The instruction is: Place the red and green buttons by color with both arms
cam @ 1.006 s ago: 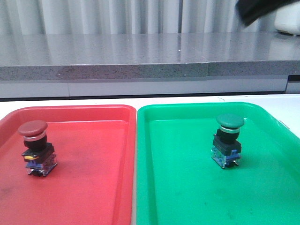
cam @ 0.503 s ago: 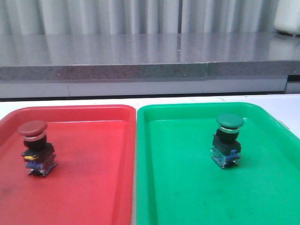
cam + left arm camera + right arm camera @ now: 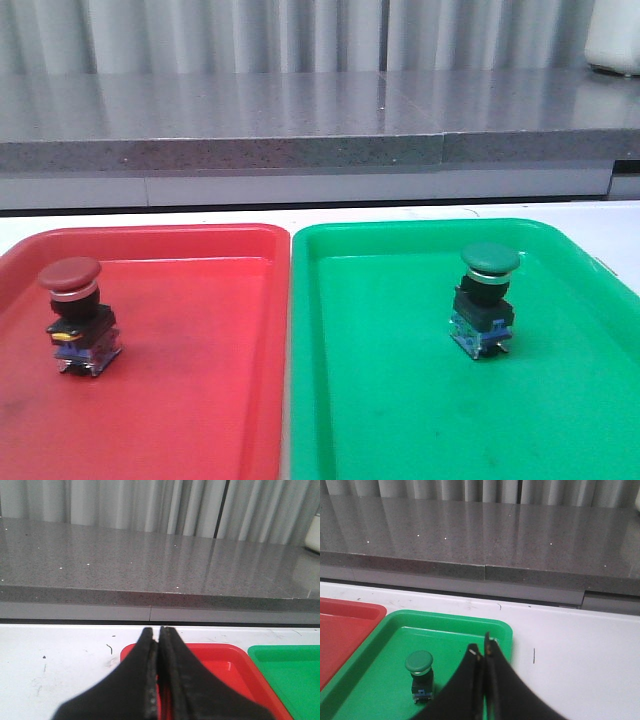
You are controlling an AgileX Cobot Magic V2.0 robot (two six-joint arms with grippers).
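The red button (image 3: 76, 312) stands upright in the red tray (image 3: 200, 400), near its left side. The green button (image 3: 487, 297) stands upright in the green tray (image 3: 400, 400); it also shows in the right wrist view (image 3: 420, 674). Neither arm shows in the front view. My left gripper (image 3: 156, 631) is shut and empty, held back on the near side. My right gripper (image 3: 481, 646) is shut and empty, held back on the near side, to the right of the green button.
The two trays lie side by side on a white table (image 3: 400, 212). A grey stone ledge (image 3: 300, 120) runs along the back, with curtains behind. A white object (image 3: 612, 40) stands at the far right on the ledge.
A black arm that crossed the top right corner of the front view one second ago has left that view. Both buttons have stayed in place.
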